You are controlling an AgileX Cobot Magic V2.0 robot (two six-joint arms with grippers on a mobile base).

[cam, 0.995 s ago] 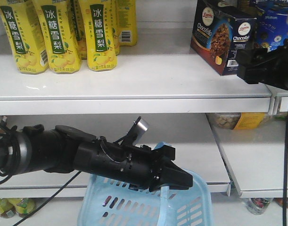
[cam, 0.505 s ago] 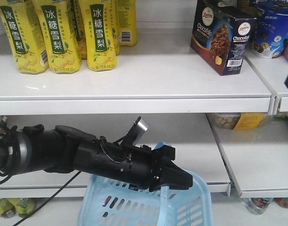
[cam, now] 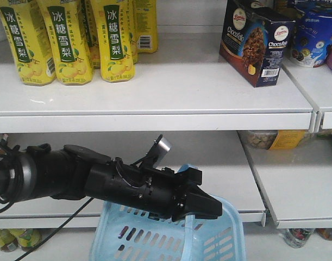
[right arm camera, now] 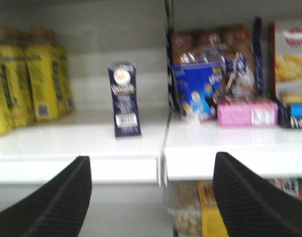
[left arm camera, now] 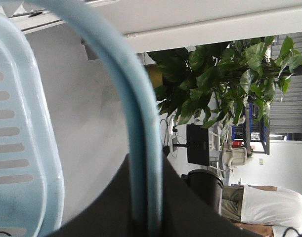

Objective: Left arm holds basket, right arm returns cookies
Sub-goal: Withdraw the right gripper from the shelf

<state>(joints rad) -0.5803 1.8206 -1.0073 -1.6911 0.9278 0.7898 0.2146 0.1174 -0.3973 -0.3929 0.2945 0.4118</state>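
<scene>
On the upper white shelf (cam: 155, 89) the dark navy rectangular cookie box (cam: 256, 41) stands released; the right gripper (right arm camera: 151, 197) is spread and empty, the left gripper (cam: 201, 204) is clamped on the light blue plastic basket's loop handle (left arm camera: 141, 148); only retreat is judged left.

Legible markings, by carrier:

- Yellow bottles (cam: 65, 41), upper shelf (cam: 155, 95), left: green vertical label reading "冰糖雪梨" in white characters. Barcode on rear bottle; digits illegible.
- Cookies (cam: 256, 41), upper shelf, right: white lettering "Choco…" on front and side panels; remaining letters unclear. Round white-red logo with illegible script. Barcode on white label; digits illegible.
- Round blue tub (cam: 313, 32): print illegible.
- Right wrist view: all packaging text blurred, unreadable.
</scene>
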